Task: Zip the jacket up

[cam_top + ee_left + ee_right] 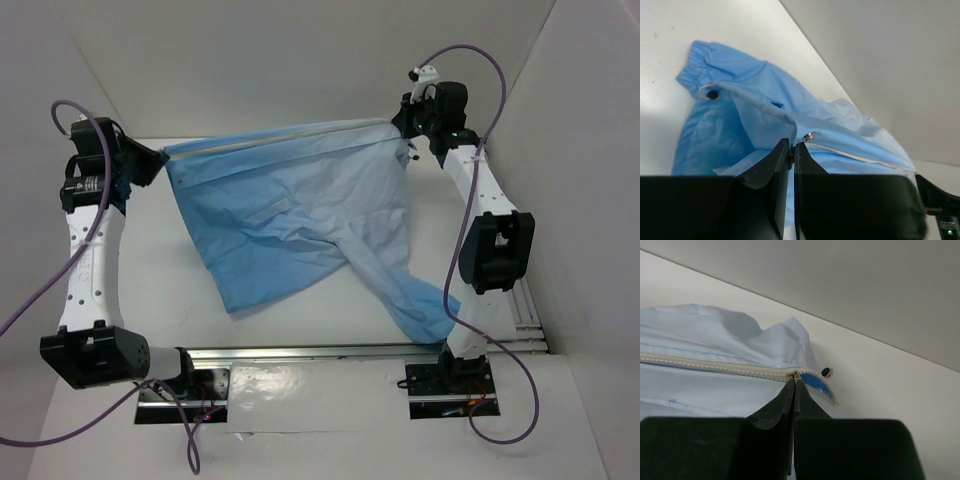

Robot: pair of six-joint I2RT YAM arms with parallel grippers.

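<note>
The light-blue jacket [300, 220] hangs stretched between my two grippers at the back of the table, one sleeve [410, 300] trailing toward the front right. Its pale zipper strip [280, 135] runs taut along the top edge. My left gripper [155, 158] is shut on the jacket's edge; in the left wrist view its tips [791, 147] pinch fabric just beside a metal snap [810, 136]. My right gripper [400, 128] is shut on the zipper's slider [795, 374]. The zipper [715, 365] is closed to the left of it. A short open stretch [817, 383] lies to the right.
White walls stand close behind and beside both grippers. A gathered cuff [700, 60] with a black toggle [713, 94] lies on the table past the left gripper. A black snap [826, 372] sits by the zipper end. The arm bases [440, 375] are at the near edge.
</note>
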